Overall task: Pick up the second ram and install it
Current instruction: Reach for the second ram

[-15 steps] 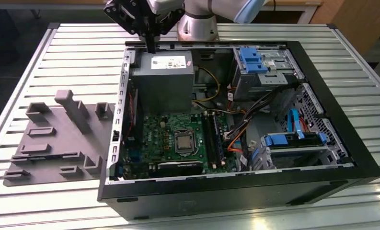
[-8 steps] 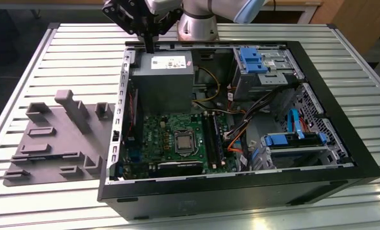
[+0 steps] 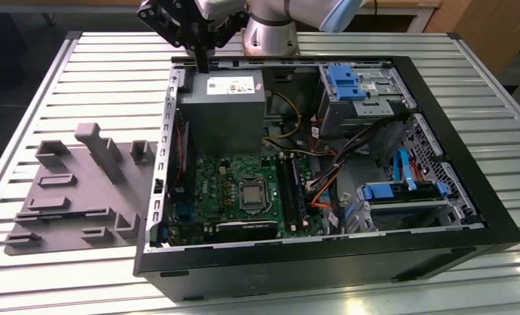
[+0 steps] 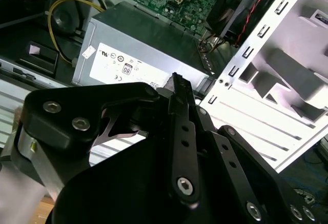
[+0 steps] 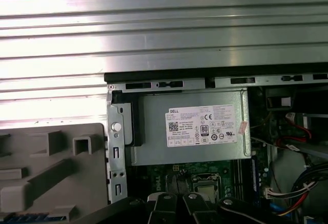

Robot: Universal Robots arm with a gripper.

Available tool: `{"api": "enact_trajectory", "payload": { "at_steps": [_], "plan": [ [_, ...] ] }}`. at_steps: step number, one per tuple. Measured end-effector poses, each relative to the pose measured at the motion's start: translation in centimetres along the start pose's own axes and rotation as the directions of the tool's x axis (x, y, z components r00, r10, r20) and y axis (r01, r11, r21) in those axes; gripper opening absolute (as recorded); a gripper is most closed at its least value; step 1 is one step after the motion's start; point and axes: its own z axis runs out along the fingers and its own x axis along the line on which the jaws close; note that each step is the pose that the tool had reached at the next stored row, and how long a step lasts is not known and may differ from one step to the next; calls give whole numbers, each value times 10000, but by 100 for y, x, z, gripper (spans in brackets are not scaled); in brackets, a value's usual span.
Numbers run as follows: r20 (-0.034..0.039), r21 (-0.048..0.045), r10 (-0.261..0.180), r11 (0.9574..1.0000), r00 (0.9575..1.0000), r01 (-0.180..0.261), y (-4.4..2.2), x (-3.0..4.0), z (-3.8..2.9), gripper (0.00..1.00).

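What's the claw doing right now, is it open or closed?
Claw: closed, holding nothing I can see, near the grey power-supply box.

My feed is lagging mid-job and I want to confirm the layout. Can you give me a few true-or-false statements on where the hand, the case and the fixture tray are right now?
1. The hand is up at the power supply end of the computer case. True.
2. The case is closed by its side panel. False: it lies open, with the motherboard exposed.
3. The grey tray lies on the table at the exterior view's right of the case. False: it lies at the exterior view's left of the case.
4. The power supply carries a white label on the end nearest the hand. True.
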Motion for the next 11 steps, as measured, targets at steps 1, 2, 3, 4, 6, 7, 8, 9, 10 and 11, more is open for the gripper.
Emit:
{"api": "enact_trajectory", "payload": {
  "at_steps": [1,2,3,4,6,7,8,9,10,11],
  "plan": [
    [0,0,0,10000,10000,0,0,6,0,11],
    [0,0,0,10000,10000,0,-1,11,0,11],
    [-1,0,1,10000,10000,-1,-1,18,0,11],
    [-1,0,0,10000,10000,0,-2,24,-1,11],
    [0,0,1,10000,10000,-1,-2,35,-1,11],
    [0,1,0,10000,10000,0,-3,40,-1,11],
    [-1,1,0,10000,10000,0,-3,45,-1,11],
    [0,1,0,10000,10000,0,-4,50,-1,11],
    [0,0,0,10000,10000,0,-4,55,-1,11],
    [0,0,0,10000,10000,0,-5,60,-1,11]
  ]
}}
